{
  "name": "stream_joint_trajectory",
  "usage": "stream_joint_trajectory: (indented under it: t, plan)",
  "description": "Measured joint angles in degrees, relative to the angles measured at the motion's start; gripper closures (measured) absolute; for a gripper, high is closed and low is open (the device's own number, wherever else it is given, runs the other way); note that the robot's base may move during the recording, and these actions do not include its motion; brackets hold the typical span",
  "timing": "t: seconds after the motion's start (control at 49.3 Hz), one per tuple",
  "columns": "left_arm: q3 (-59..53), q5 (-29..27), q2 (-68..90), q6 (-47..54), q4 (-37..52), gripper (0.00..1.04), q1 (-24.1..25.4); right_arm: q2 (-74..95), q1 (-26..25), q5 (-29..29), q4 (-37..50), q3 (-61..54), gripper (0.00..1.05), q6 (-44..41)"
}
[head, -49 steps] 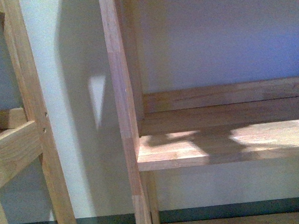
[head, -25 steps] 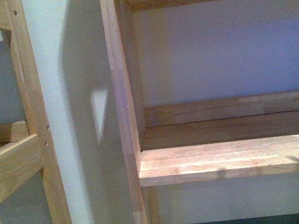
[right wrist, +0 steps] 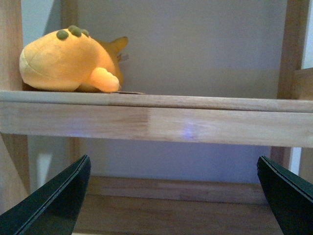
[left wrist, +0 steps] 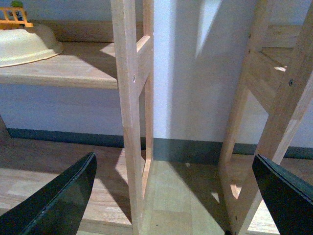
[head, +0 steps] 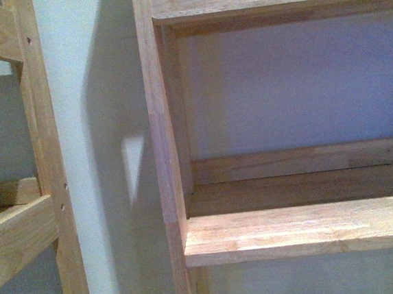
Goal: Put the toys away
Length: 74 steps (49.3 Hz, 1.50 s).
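An orange-yellow plush toy (right wrist: pixel 71 62) with small dark nubs on top lies on its side on a wooden shelf board (right wrist: pixel 161 120), close to that board's upright post. My right gripper (right wrist: pixel 173 196) is open and empty, lower than that shelf and apart from the toy. Facing the gap between two shelf units, my left gripper (left wrist: pixel 173 193) is open, and nothing is between its dark fingers (left wrist: pixel 58 200). The front view shows neither gripper and no toy.
The front view shows a wooden shelf unit (head: pixel 300 231) against a pale wall, with a second unit's post (head: pixel 47 167) beside it. A cream bowl (left wrist: pixel 24 44) and an orange toy fence piece (left wrist: pixel 14 17) sit on a shelf in the left wrist view. Wooden floor (left wrist: pixel 171 200) lies below.
The front view has risen: the shelf board sits lower in frame and an upper board has come into view. The shadows on the board are gone.
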Motion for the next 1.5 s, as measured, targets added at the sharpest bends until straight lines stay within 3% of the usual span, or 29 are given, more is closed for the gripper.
stream_joint_trajectory:
  t: [0.142,0.203,0.325,0.406,0.528,0.71,1.502]
  plan:
    - [0.0,0.0,0.0,0.0,0.0,0.06,0.0,-3.23,2.19,2.43,4.2,-8.7,0.0,-3.13]
    - [0.0,0.0,0.0,-0.02,0.0,0.06,0.0,-3.06,1.88,1.07,-1.27,-7.52,0.05,-1.95]
    - [0.0,-0.02,0.0,-0.02,0.0,0.06,0.0,-5.4,-0.92,-3.13,-21.31,-6.03,0.25,3.76]
    - [0.0,-0.02,0.0,-0.02,0.0,0.06,0.0,-6.78,-2.34,-4.04,-22.51,-8.9,0.36,4.98]
    - [0.0,0.0,0.0,0.0,0.0,0.06,0.0,-9.25,-9.66,-12.09,-21.59,-13.18,0.53,6.25]
    - [0.0,-0.02,0.0,0.0,0.0,0.06,0.0,-13.25,-11.54,-12.92,-18.99,-19.69,0.87,6.62]
    - [0.0,0.0,0.0,0.0,0.0,0.06,0.0,-20.81,-11.63,-12.98,-15.63,-30.58,0.86,6.67]
